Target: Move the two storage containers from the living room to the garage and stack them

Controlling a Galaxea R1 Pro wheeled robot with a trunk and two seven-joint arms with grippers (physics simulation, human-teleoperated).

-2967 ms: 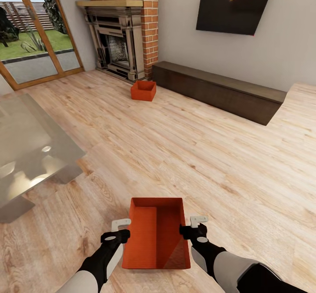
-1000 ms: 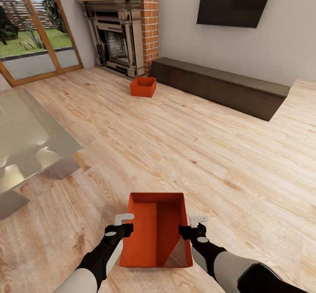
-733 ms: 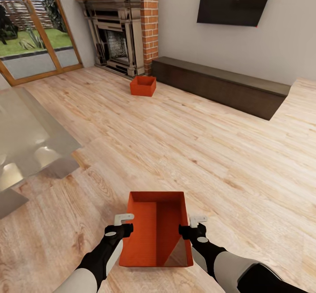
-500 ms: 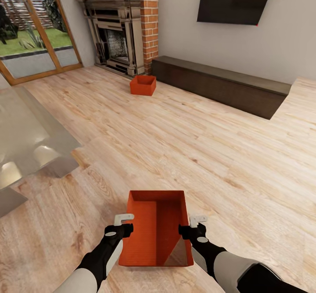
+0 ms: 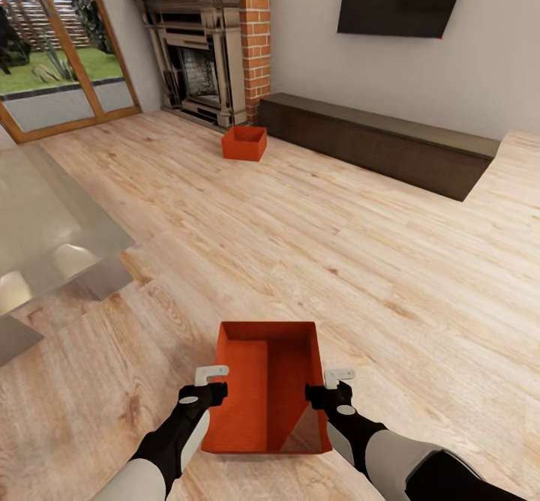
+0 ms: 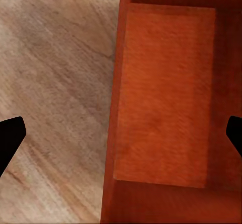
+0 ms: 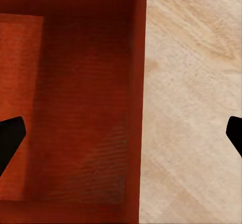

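In the living room, the robot's left gripper (image 5: 213, 385) and right gripper (image 5: 327, 385) straddle opposite walls of one orange-red storage container (image 5: 266, 398), fingers spread wide, above the wood-plank floor (image 5: 360, 261). The second container (image 5: 244, 143) sits on open floor by the brick fireplace (image 5: 202, 51), between a glass table (image 5: 45, 231) and a low dark bench (image 5: 382, 141).

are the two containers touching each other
Apart. The head view shows the near container between the left gripper and right gripper, the far container by the fireplace, wood floor between them.
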